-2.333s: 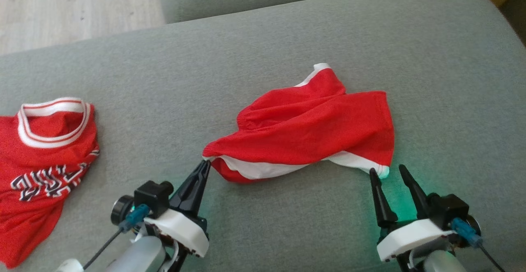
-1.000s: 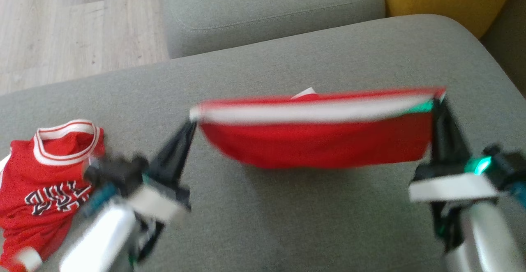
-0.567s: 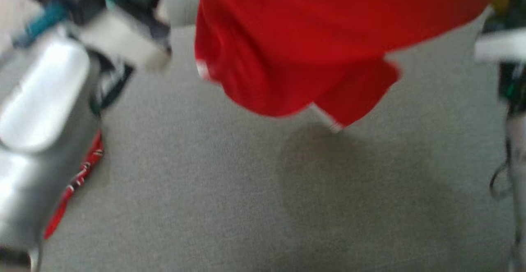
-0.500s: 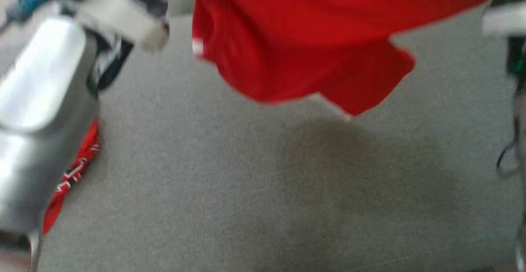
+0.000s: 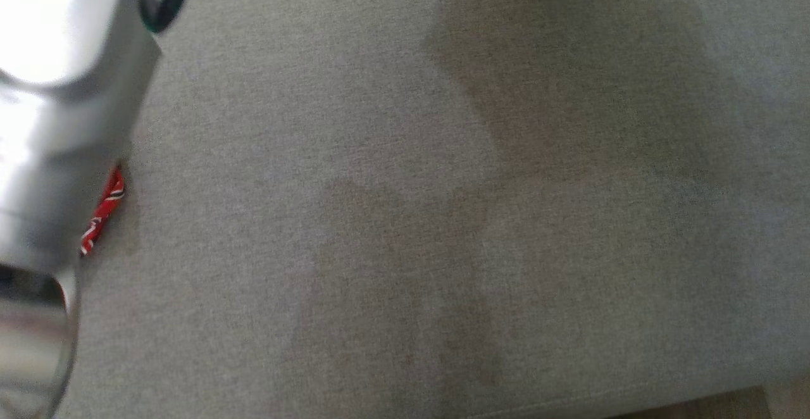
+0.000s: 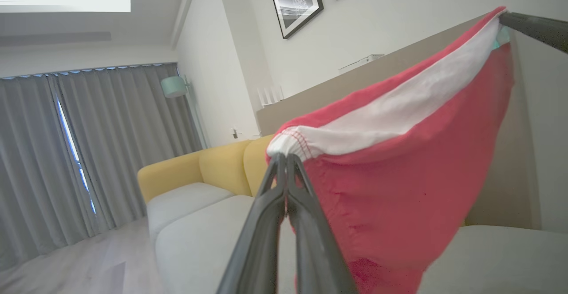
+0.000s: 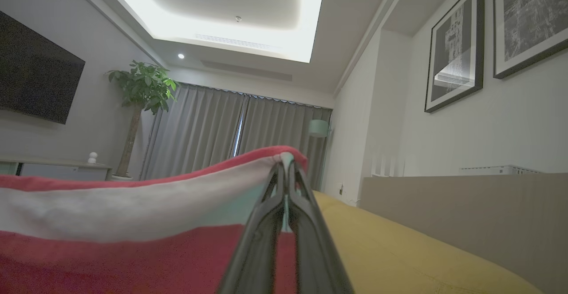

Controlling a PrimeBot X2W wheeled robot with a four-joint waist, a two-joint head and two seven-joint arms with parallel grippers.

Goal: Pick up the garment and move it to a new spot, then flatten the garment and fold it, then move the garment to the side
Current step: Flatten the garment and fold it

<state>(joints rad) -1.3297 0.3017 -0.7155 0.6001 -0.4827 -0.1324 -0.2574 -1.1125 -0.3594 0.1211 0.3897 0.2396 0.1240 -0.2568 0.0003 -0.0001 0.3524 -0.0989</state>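
Finding one: both sets of jaws are fully closed, each pinching one end of the white side stripe of the red garment [image 6: 399, 174]. In the left wrist view my left jaws clamp one end of the stripe. The stripe runs up and to the right to the dark tip of my right jaws at the far upper corner. The right wrist view confirms the other end nipped between those jaws.

Finding two: the garment is in the air, clear of the grey sofa cushion [image 5: 443, 216]. In the head view the cushion carries soft shadows. The long axis is the side stripe, stretched from my left arm to my right with a slight sag. The red body hangs down from it, with the loose edge lowest. Neither arm is nearer; the load is shared at the two ends.

Finding three: a sliver of a second red jersey [image 5: 104, 213] lies on the cushion just beside my pale left forearm [image 5: 57, 90].

Assessment: the carry to a new spot appears to be under way. Laying down should go loose edge first, stripe kept level and taut, and well apart from that jersey. If one end is let go too soon, the cloth will likely bunch.
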